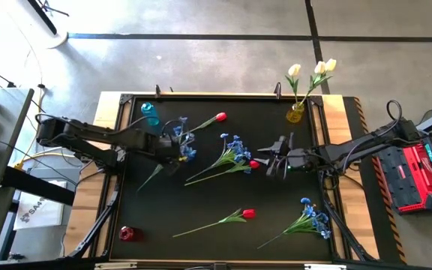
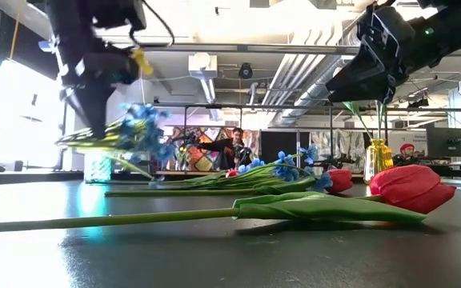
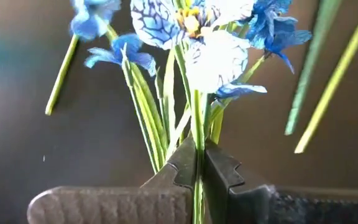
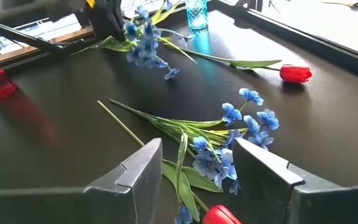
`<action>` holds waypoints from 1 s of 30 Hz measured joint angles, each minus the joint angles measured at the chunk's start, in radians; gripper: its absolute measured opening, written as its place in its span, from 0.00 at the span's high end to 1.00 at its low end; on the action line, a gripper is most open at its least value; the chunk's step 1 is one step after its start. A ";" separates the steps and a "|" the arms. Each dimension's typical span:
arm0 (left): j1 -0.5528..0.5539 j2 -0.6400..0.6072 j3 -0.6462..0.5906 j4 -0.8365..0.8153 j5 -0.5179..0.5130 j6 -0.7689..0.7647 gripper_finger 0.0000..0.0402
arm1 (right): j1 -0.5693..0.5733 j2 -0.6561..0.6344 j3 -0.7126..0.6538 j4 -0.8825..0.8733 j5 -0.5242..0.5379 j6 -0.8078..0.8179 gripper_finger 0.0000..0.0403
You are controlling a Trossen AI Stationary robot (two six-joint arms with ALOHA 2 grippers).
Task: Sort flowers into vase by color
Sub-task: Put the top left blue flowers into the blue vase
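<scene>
We see a black surface (image 1: 201, 247) with flowers lying all over it. The left gripper (image 1: 172, 147) has its jaws pressed together on the stem of a blue flower spray (image 1: 182, 139), near the blue vase (image 1: 150, 114) at the back left corner. From the low camera this spray (image 2: 138, 132) hangs a little above the surface, under the dark arm. Just beside it a red tulip (image 1: 220, 118) lies with its stem reaching toward the left gripper.

The right gripper (image 1: 274, 163) is over the middle of the surface with its jaws spread wide and nothing between them. Right in front of it lie a second blue spray (image 1: 235, 150) and a small red tulip (image 1: 254, 163). In the right wrist camera this tulip (image 4: 219, 216) is cut off at the edge, so we see only a bit of it.

Near the front lie another red tulip (image 1: 247, 214) and a third blue spray (image 1: 317, 217), well apart from both grippers. In the low camera this red tulip (image 2: 410, 188) is big and blocks part of what lies behind it.

The yellow vase (image 1: 295, 114) at the back right holds three pale tulips (image 1: 294, 70). The blue vase looks empty. A red vase (image 1: 128, 234) sits at the front left corner, and we cannot tell what is inside it. People are far off in the room behind (image 2: 234, 144), too small to make out.
</scene>
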 joint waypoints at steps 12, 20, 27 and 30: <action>-0.036 -0.089 0.188 0.036 -0.195 0.148 1.00 | 0.000 0.000 0.000 -0.025 -0.003 0.000 0.54; 0.009 -0.169 0.194 0.160 -0.698 0.286 1.00 | 0.000 0.000 0.000 -0.020 -0.003 0.001 0.54; 0.168 -0.205 0.193 0.361 -0.820 0.491 0.99 | 0.000 0.000 0.000 -0.023 0.012 -0.008 0.54; 0.247 -0.236 0.175 0.417 -0.865 0.497 0.99 | 0.000 0.000 0.000 -0.042 0.012 -0.010 0.54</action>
